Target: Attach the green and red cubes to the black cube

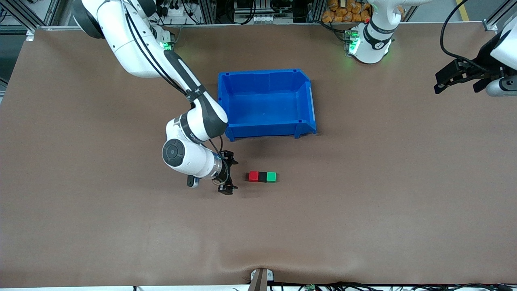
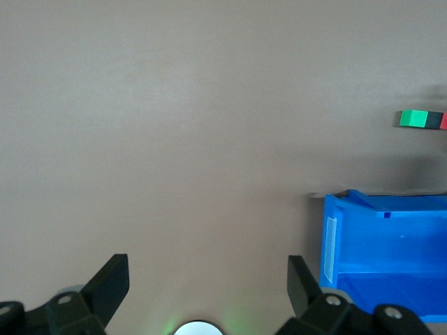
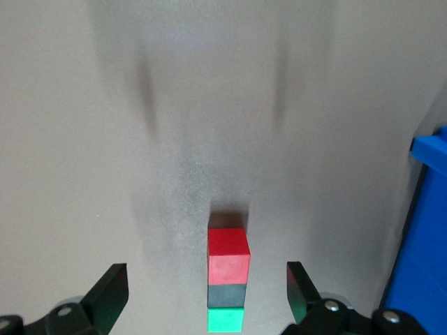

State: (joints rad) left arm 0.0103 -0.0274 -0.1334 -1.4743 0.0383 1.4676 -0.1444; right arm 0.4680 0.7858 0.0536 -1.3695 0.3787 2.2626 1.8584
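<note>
Front view: high, across the table (image 1: 80, 226), facing both bases, whole workspace. Right wrist view: low, close on the cube row (image 3: 228, 279). Left wrist view: higher. All three share the row and blue bin (image 1: 266, 101).

Black cube (image 1: 263, 176) between touching red cube (image 1: 253, 176), green cube (image 1: 271, 176).

The right tool (image 3: 207, 292) hangs with fingers spread wide over the matte brown table (image 3: 84, 139). Between them sit a small red cube (image 3: 228, 255), black cube (image 3: 227, 294) and green cube (image 3: 225, 319), touching in one row. A blue plastic bin (image 3: 422, 244) stands just beside one finger.
</note>
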